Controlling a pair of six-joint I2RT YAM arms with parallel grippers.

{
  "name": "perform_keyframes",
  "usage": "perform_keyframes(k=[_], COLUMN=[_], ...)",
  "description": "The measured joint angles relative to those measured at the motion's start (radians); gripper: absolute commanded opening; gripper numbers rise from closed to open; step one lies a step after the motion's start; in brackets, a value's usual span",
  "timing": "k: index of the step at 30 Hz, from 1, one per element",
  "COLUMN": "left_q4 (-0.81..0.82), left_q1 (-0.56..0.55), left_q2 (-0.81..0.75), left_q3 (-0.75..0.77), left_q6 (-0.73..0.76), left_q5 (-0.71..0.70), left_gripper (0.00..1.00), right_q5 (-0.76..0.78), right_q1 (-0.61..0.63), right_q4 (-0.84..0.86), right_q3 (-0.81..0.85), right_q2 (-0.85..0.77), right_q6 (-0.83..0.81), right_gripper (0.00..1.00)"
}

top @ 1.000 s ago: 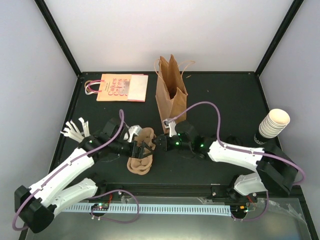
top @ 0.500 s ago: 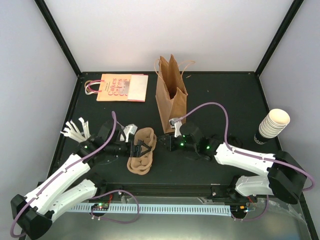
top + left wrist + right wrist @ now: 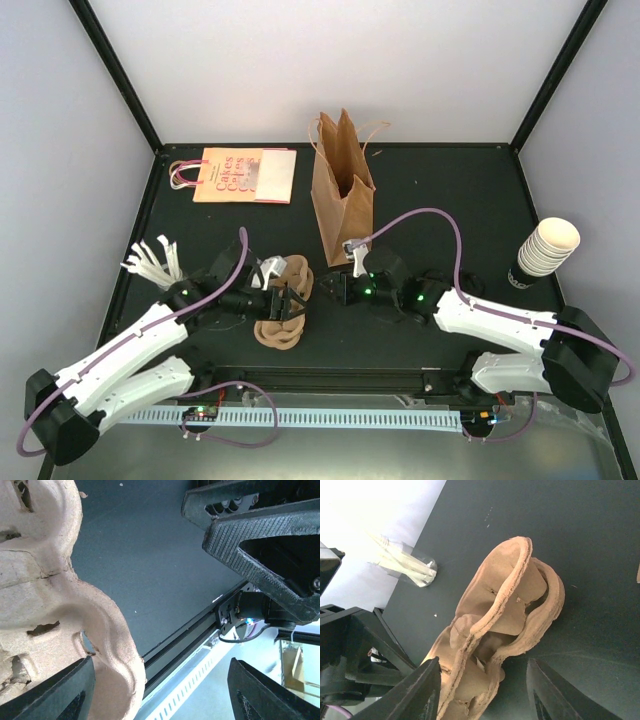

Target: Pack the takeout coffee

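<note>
The takeout coffee with its black lid does not show in any view. A stack of brown pulp cup trays lies tilted on the black table. My left gripper is open over it. In the left wrist view the tray's rim sits just inside the left finger. My right gripper is open at the trays' right side. In the right wrist view the trays lie between its jaws. The brown paper bag stands open just behind.
A nested stack of lidless cream cups stands at the right edge on something black. An orange printed bag lies flat at the back left. A glass of white stirrers stands at the left, and also shows in the right wrist view.
My right gripper has drawn slightly right and its arm has stretched lower. My left arm has shifted a little over the trays. The trays have barely moved.
</note>
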Motion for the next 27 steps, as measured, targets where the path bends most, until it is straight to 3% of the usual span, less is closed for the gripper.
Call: perform_keyframes(k=[11, 27], left_q4=[-0.013, -0.064], left_q1=[-0.071, -0.148], left_q2=[0.036, 0.132], left_q3=[0.008, 0.085], left_q6=[-0.034, -0.045], left_q5=[-0.072, -0.135], left_gripper=[0.71, 0.63], right_q5=[-0.001, -0.02], right_q1=[0.0, 0.0], right_q4=[-0.002, 0.011], right_q3=[-0.031, -0.069], right_q2=[-0.017, -0.037], right_q6=[0.016, 0.035], right_gripper=[0.6, 0.61])
